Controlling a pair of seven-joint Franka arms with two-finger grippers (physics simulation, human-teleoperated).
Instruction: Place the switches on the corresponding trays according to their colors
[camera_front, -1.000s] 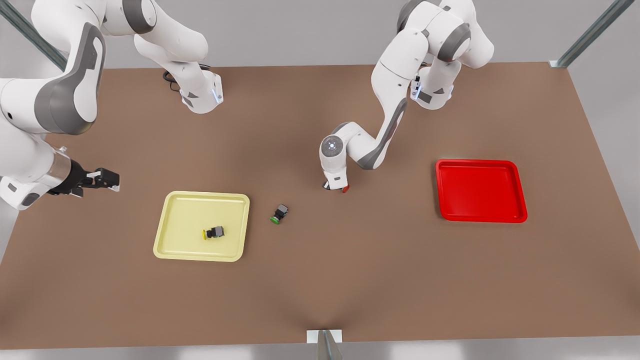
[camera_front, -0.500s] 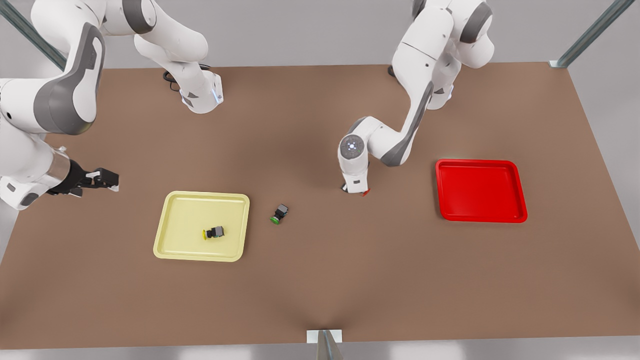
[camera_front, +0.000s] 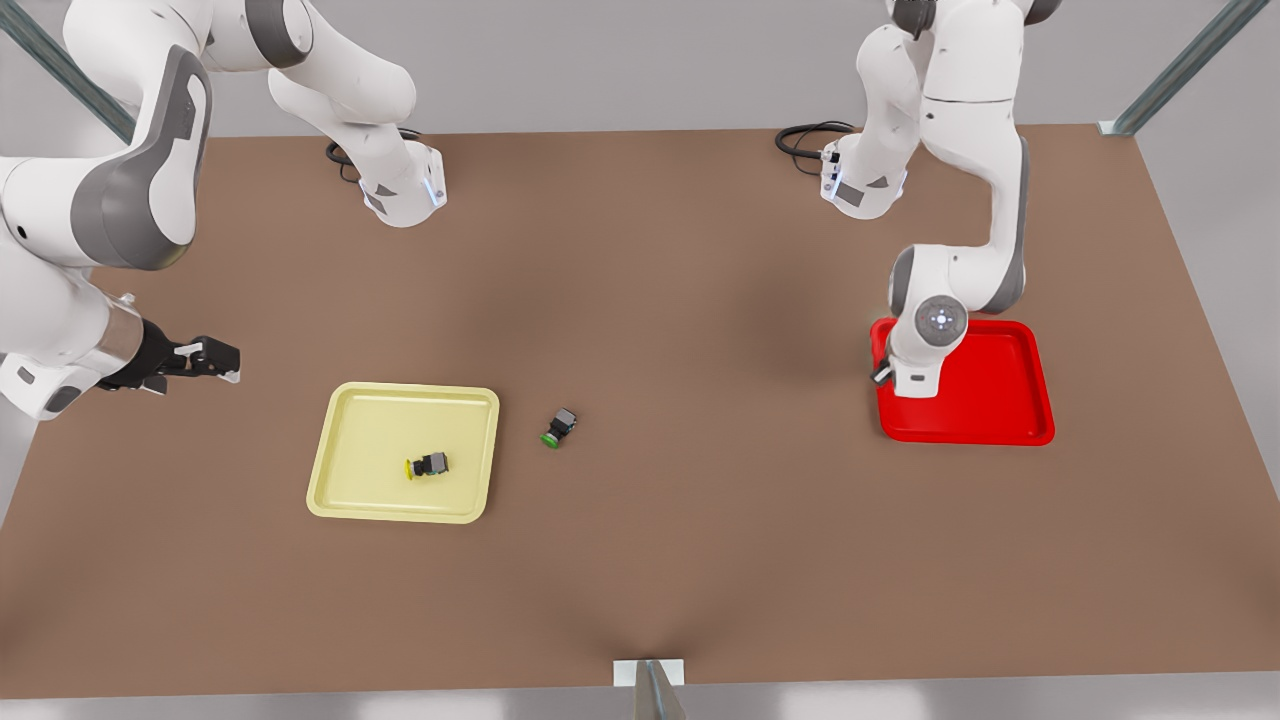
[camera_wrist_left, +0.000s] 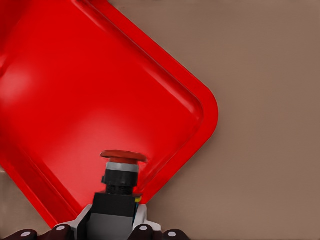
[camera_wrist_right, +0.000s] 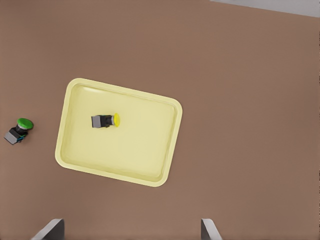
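Observation:
My left gripper (camera_wrist_left: 114, 226) is shut on the dark body of the red-capped switch (camera_wrist_left: 120, 182), held above the near corner of the red tray (camera_wrist_left: 75, 100). In the front view this gripper (camera_front: 884, 375) hangs over the left rim of the red tray (camera_front: 1000, 410). The yellow-capped switch (camera_front: 428, 465) lies on its side inside the pale yellow tray (camera_front: 370, 480). My right gripper (camera_front: 212, 360) waits at the front view's left, open, high above the yellow tray (camera_wrist_right: 140, 155) and its switch (camera_wrist_right: 104, 120).
A green-capped switch (camera_front: 558, 428) lies on the brown table between the two trays, close to the yellow tray's right side, and shows as well in the right wrist view (camera_wrist_right: 19, 130). Both arm bases stand at the table's far edge.
The left arm has carried the red-capped switch from the table's middle toward the front view's right, reaching the red tray's left rim. The right arm has stayed still.

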